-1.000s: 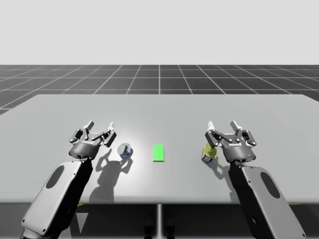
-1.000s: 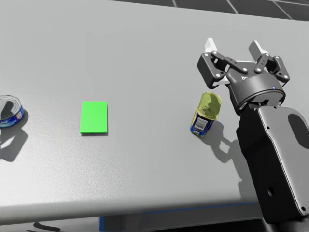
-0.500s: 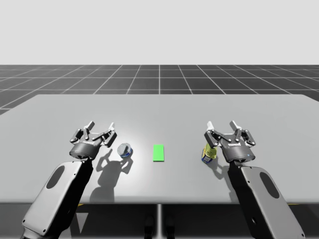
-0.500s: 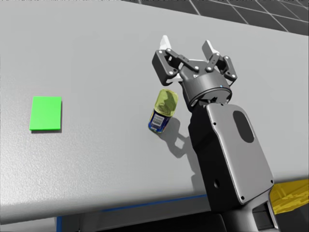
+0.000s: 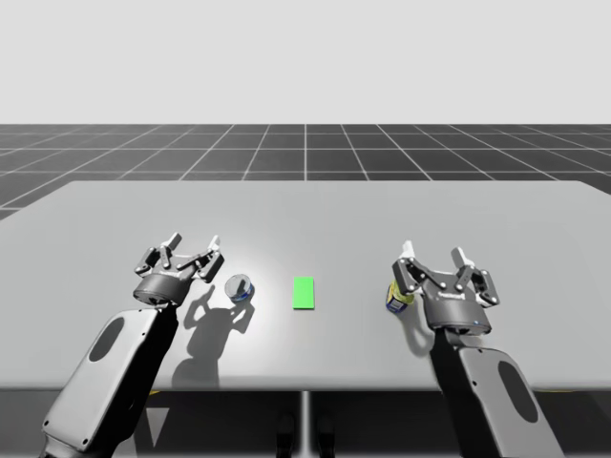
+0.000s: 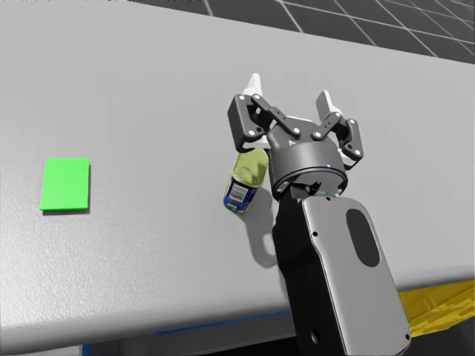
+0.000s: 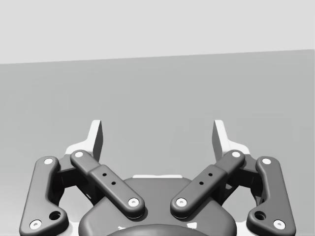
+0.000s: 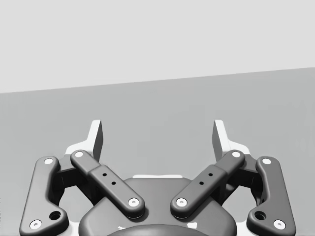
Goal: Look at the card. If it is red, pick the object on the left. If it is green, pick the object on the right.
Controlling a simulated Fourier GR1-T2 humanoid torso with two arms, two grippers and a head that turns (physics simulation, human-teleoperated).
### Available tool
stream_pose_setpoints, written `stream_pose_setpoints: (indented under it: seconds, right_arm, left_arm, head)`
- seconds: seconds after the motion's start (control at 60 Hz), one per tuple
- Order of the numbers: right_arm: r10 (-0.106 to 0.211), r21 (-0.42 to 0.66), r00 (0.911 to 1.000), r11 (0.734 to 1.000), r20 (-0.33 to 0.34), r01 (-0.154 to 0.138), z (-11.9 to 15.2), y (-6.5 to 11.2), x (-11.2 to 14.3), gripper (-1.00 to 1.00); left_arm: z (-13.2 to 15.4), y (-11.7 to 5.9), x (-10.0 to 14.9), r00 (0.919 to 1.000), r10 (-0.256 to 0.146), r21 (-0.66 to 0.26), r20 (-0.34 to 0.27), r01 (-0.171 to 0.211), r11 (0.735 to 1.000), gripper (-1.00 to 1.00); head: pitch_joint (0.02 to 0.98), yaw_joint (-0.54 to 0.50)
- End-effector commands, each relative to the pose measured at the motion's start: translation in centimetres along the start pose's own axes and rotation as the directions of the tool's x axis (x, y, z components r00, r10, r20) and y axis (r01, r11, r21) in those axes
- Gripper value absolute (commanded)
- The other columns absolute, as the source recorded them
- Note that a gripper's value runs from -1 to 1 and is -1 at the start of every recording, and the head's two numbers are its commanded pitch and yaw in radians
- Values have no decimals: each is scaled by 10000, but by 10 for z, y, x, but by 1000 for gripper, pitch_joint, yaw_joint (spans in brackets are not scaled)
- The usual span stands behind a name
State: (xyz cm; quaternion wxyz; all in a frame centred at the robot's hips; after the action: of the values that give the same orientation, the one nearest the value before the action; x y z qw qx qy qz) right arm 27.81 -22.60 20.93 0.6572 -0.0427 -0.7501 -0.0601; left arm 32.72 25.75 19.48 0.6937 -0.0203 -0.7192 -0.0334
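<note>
the card (image 5: 304,292) is green, so the small bottle (image 6: 245,180) right of it is the one to take: my right claw (image 6: 289,89) hangs just beside it, fingers apart, gripping nothing, while my left claw (image 5: 194,238) waits spread wide near the can (image 5: 240,287)

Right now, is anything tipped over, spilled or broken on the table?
Nothing stands out. The card lies flat between the can and the bottle; nothing is spilled or broken. My right pincer is open close by the bottle.
</note>
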Motion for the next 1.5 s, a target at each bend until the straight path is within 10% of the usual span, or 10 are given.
stream_pose_setpoints:
  seconds: [0.017,0.333,0.5,1.25,1.283,1.317,1.35,1.5]
  right_arm:
    - [-266,-490,9990,9985,-373,247,20,3,-11,-1000]
    - [-235,-393,9963,9990,-826,203,64,21,-35,-1000]
    - [200,-507,9902,9983,-1382,-272,78,29,-58,-1000]
    - [486,-1171,9576,9895,-2841,-850,44,38,-101,-978]
    - [504,-1159,9581,9895,-2819,-862,44,37,-102,-890]
    - [527,-1303,9608,9873,-2721,-910,44,37,-103,313]
    - [506,-1271,9602,9879,-2745,-884,44,37,-103,961]
    - [447,-1322,9585,9876,-2816,-849,45,36,-104,1000]
  left_arm:
    - [-1,-1,-2,10000,-60,-24,-31,60,10000,-1000]
    - [-2,-3,-4,9999,-163,-76,-59,162,9998,-1000]
    - [-2,-4,-5,9998,-191,-102,-69,190,9998,-1000]
    - [0,-4,-3,9998,-203,-93,-36,202,9998,-1000]
    - [0,-4,-3,9998,-202,-93,-36,202,9998,-1000]
    - [0,-4,-3,9998,-203,-93,-36,202,9998,-1000]
    - [0,-4,-3,9998,-202,-93,-36,202,9998,-1000]
    - [0,-4,-3,9998,-203,-93,-36,202,9998,-1000]
  head:
    - [864,-375]
    - [857,-375]
    - [853,-372]
    - [855,-349]
    - [855,-348]
    - [855,-348]
    - [854,-349]
    - [851,-349]
